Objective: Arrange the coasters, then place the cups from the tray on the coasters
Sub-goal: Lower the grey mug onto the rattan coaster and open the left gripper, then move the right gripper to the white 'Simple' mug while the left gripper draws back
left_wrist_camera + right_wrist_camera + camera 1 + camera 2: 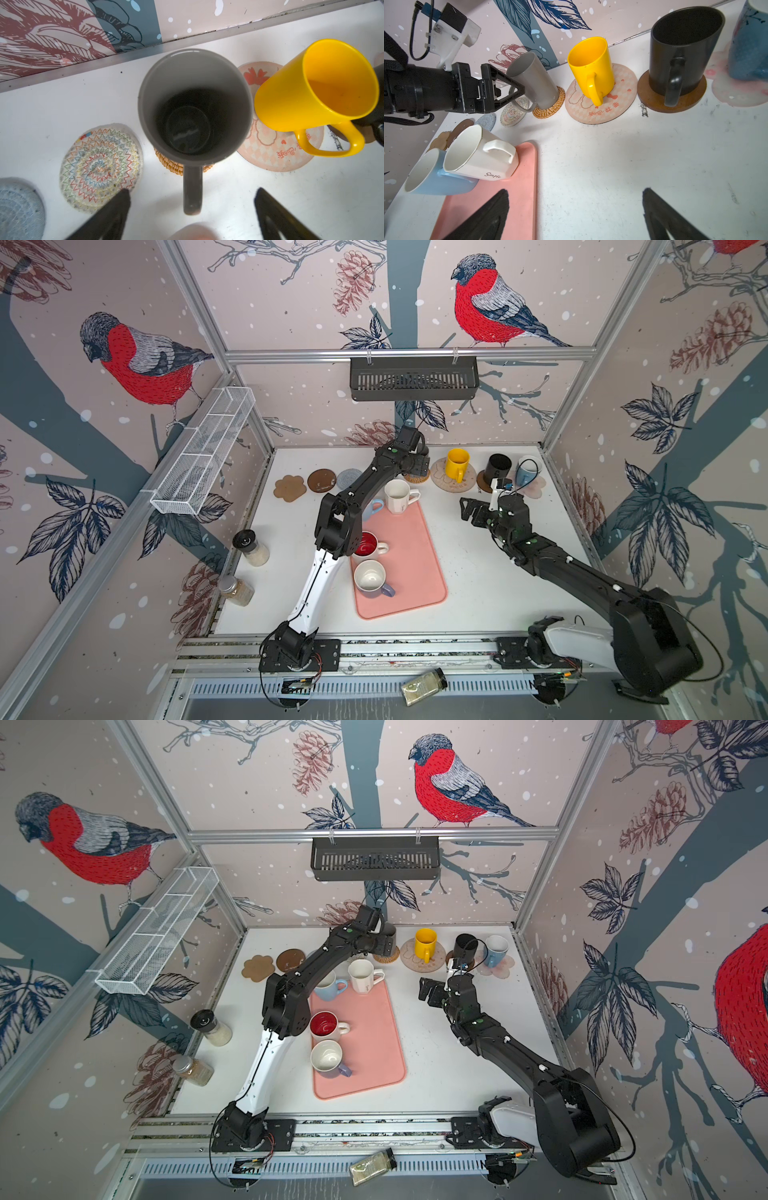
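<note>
The grey mug (195,99) stands upright on the rattan coaster (172,168) near the back wall; its handle points between the fingers of the left hand (192,192), spread wide and gripping nothing; just beside it the yellow mug (315,87) sits on the pink cartoon coaster (270,149); the cream woven coaster (99,168) lies bare on the other side; the white mug (397,495) stands at the far end of the tray (411,556); the right hand (575,190), wide and empty, hangs over the table (633,155).
</note>
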Controlling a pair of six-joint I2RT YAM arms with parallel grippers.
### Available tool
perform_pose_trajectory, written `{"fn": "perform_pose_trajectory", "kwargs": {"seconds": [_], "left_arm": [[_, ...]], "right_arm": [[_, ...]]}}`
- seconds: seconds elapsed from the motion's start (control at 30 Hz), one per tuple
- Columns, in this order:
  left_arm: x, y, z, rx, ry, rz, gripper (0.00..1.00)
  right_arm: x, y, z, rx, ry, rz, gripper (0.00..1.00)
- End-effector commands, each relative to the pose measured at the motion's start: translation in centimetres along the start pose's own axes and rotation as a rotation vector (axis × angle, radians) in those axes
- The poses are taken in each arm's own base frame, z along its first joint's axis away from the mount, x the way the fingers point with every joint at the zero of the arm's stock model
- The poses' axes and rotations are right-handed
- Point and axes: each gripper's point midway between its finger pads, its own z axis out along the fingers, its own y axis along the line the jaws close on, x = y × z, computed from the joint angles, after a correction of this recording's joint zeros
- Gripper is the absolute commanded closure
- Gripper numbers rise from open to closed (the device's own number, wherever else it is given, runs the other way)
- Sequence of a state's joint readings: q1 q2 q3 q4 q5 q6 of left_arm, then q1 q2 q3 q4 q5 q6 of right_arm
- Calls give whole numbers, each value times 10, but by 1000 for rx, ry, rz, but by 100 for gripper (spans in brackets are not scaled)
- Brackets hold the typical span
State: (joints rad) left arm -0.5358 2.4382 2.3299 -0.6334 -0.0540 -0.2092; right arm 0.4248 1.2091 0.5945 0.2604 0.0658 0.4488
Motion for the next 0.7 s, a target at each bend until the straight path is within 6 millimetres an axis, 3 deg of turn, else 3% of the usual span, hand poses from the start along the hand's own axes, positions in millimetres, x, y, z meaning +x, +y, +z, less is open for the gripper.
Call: {"fn": "perform_pose_trajectory", "kwargs": {"seconds": [0.0, 0.1, 0.23, 0.33, 0.5, 0.67], "left_arm": [[-27, -1, -25, 1, -94, -14, 2], [-37, 1, -52, 0, -131, -27, 2], [-47, 3, -102, -11, -161, -36, 2], [-40, 12, -143, -36, -152, -54, 2], [11, 16, -196, 17, -168, -109, 2], [70, 39, -241, -3, -247, -158, 2]], "right_arm": [[-12, 8, -5, -34, -44, -28, 1], [-16, 12, -8, -51, -55, -51, 0], [-25, 20, -16, -94, -92, -78, 2], [-34, 34, -22, -168, -122, -109, 3], [-47, 79, -15, -355, -77, -189, 0], [-41, 116, 16, -523, 23, -220, 1]]}}
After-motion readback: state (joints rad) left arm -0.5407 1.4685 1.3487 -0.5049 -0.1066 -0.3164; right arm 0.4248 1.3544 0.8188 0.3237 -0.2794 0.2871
